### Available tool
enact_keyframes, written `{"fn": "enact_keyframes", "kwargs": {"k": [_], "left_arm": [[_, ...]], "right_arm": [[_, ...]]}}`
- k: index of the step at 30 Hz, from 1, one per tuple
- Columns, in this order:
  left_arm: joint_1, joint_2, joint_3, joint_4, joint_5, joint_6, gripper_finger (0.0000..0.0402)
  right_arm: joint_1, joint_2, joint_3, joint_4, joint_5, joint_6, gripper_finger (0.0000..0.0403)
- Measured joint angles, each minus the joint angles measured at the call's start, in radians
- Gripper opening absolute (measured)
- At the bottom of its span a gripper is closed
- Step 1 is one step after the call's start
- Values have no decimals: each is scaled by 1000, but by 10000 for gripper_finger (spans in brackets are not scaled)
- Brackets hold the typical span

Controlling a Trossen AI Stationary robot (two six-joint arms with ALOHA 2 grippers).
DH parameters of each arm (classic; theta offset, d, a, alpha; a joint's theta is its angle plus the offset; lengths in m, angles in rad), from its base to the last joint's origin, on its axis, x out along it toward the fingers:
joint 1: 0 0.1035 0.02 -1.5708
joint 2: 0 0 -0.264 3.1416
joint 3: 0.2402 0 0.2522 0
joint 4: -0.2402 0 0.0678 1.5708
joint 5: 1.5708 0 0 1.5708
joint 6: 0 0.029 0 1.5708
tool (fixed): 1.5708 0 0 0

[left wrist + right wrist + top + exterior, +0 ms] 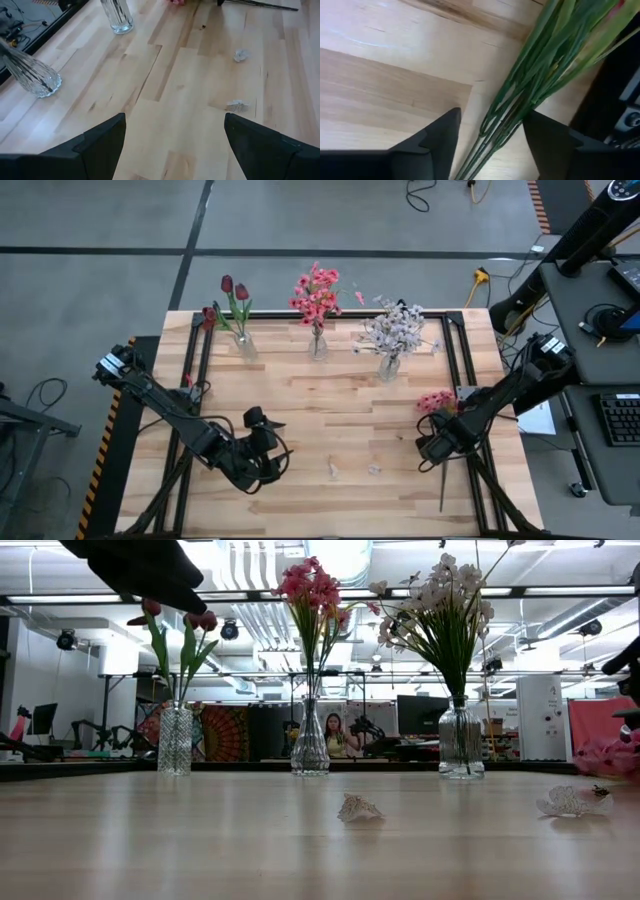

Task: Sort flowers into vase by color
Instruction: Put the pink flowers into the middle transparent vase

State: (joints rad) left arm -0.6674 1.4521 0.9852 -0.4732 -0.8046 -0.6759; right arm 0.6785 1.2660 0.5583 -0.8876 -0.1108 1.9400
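Right pincer (490, 137) part-open astride pink flower (436, 401) stems, grip unclear, left pincer (172, 142) wide open over wooden tabletop (330, 430), workshop behind

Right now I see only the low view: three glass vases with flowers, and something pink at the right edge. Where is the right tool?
Observer: The right tool is low at the right edge of the wooden table, by a loose bunch of pink artificial flowers lying there.
Operator: Is it around the stems?
Observer: Yes. The right wrist view shows the thin green stems running between its two dark fingers, which stand apart.
Operator: And the left tool?
Observer: The left tool hovers open over bare wood on the left half, away from the vases, holding nothing.
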Motion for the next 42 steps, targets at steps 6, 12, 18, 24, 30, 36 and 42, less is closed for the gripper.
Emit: {"fn": "enact_keyframes", "kwargs": {"k": [6, 12, 18, 24, 30, 36, 42], "left_arm": [[12, 0, 0, -3, 0, 12, 319], [34, 0, 0, -6, 0, 12, 319], [43, 0, 0, -4, 0, 12, 319], [54, 8, 0, 2, 10, 12, 319], [78, 62, 0, 30, 87, 54, 314], [82, 100, 0, 140, 214, 182, 311], [83, 112, 0, 268, 299, 331, 311]], "right_arm": [[0, -22, -1, 13, 6, -1, 137], [0, -48, -4, 6, 1, -31, 63], [0, -50, -4, 5, -1, -80, 17], [0, -54, 35, -22, -1, -111, 14], [0, -55, 148, -107, -1, -184, 13], [5, -55, 280, -128, 33, -310, 13], [14, -54, 429, -122, 158, -476, 13]]}}
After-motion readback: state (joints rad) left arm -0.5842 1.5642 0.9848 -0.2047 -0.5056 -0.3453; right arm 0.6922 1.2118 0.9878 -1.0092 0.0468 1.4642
